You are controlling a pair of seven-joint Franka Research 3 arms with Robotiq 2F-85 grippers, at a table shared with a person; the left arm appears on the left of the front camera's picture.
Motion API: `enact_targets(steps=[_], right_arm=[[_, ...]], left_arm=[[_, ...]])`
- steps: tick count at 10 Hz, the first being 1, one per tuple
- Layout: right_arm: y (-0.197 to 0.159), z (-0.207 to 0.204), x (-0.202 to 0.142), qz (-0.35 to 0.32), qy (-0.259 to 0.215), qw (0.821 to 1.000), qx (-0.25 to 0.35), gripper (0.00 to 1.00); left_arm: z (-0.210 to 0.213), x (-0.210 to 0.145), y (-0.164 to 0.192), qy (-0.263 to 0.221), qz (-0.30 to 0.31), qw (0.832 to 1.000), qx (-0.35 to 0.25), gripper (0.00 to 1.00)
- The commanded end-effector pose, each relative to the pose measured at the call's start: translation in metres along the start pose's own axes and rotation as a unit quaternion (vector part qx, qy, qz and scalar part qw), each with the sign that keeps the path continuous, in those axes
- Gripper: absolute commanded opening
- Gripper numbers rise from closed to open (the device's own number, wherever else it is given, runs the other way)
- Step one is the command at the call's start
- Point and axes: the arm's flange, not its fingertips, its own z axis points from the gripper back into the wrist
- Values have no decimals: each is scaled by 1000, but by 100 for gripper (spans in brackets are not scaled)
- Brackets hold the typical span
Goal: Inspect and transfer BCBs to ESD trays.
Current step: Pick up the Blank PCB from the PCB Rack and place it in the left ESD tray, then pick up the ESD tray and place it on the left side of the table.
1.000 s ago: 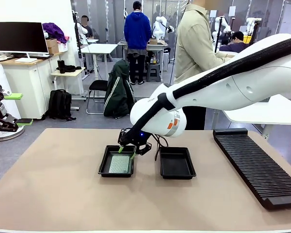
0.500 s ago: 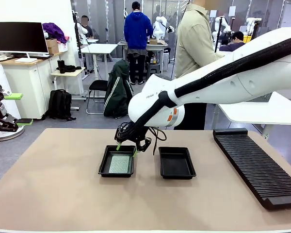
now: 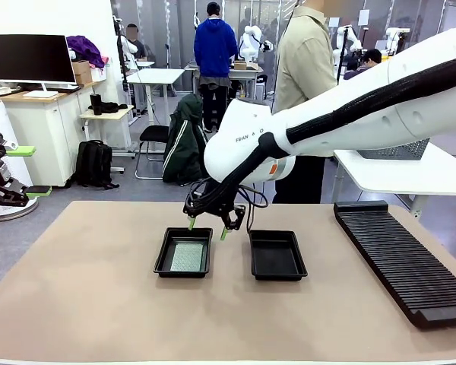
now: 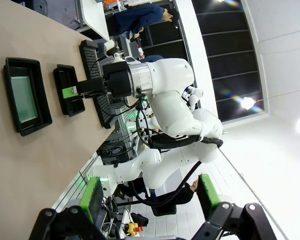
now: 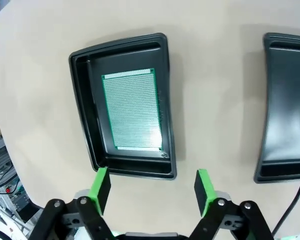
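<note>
On my far left, the left gripper [image 3: 28, 170] sits off the edge of the table [image 3: 99, 304], its jaws wide apart. In its wrist view I see both green pads [image 4: 92, 200] spread at the bottom of the picture, with only the room between them.

Moving right, the left tray [image 3: 161, 258] lies flat on the table a little left of centre. The BCB [image 3: 187, 256] lies flat on its floor, inside the rim on every side. From the right wrist view I see the board's long sides running along the tray's long sides.

Just right of that, the right gripper [image 3: 207, 227] hangs above the table on the right arm, which reaches across from the right. It is over the far right corner of the left tray and raised clear of the rim. Its jaws stand well apart and are closed on nothing.

Next comes the right tray [image 3: 277, 255], just beside the left one with a strip of table between them, its black floor bare.

At the far right lies the long black ribbed rack [image 3: 399, 258]. A person [image 3: 308, 68] stands at the far side of the table.
</note>
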Motion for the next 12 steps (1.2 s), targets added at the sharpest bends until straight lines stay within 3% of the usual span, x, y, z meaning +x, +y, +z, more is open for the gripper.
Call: enact_targets(steps=[1, 4, 5, 12], right_arm=[[4, 6, 0, 2, -7, 999, -37, 100], [3, 8, 8, 30, -4, 997, -69, 100], [0, 9, 2, 20, -1, 999, -39, 100], [0, 9, 2, 20, -1, 999, -39, 100]], left_arm=[[0, -1, -2, -2, -1, 1000, -1, 100], [0, -1, -2, -2, -1, 1000, -1, 100], [0, -1, -2, -2, -1, 1000, -1, 100], [0, -1, -2, -2, -1, 1000, -1, 100]])
